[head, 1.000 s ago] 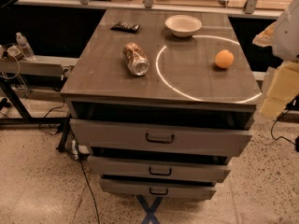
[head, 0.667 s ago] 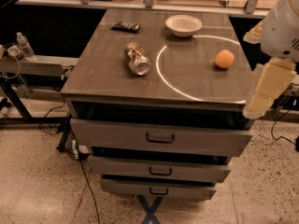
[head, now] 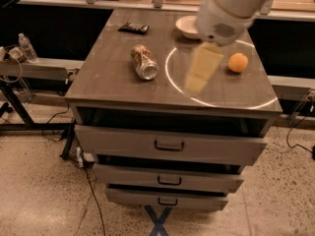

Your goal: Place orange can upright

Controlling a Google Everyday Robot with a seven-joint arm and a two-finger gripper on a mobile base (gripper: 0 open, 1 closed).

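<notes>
Aluminium orange can (head: 144, 61): lying, axis 11-to-5 o'clock
End effector (head: 201, 75): over bench (head: 108, 82), can at 9 o'clock; grip cannot tell

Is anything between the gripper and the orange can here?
Nothing visible. The gripper hovers to the right of the orange can, which lies on its side; only bare cabinet top separates them.

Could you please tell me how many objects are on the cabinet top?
4: the orange can lying left of centre, a white bowl at the back, an orange fruit right, a dark flat item back left. The gripper hangs between can and fruit; the arm may hide more.
</notes>
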